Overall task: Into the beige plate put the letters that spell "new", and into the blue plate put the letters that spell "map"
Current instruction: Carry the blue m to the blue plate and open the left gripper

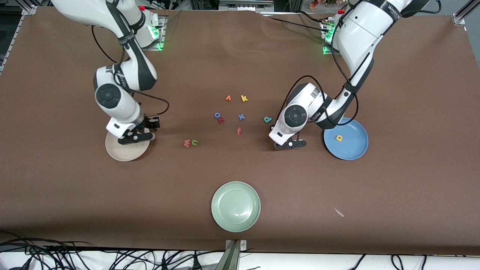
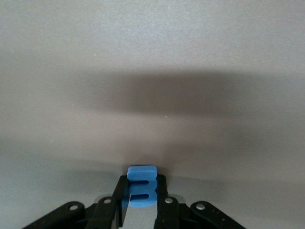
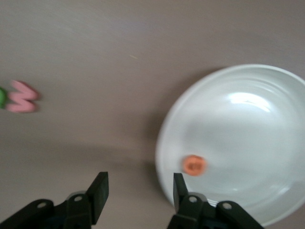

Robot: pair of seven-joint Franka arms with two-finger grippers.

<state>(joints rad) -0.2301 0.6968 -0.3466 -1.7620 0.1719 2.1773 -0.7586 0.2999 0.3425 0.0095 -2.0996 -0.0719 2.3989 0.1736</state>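
Two letters are placed — orange e (image 3: 194,165) in beige plate (image 1: 112,152), yellow a (image 1: 339,138) in blue plate (image 1: 352,150). Left gripper (image 2: 142,202) pinches the blue m (image 2: 141,186) at the table; right gripper (image 3: 138,191), parted, over the beige rim. The w (image 1: 186,143), n (image 1: 194,142), p (image 1: 267,119) remain.

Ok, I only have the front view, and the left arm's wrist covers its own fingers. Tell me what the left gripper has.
Observer: In the left wrist view, the left gripper is shut on the blue m, pinched between its fingers.
Operator: Good. Now check the right one; its hand blocks what's under it for me.
Observer: The right gripper is open with nothing between its fingers. It is over the rim of the beige plate.
Operator: Report what's in that plate.
Observer: The orange e lies flat in it, close to the rim.
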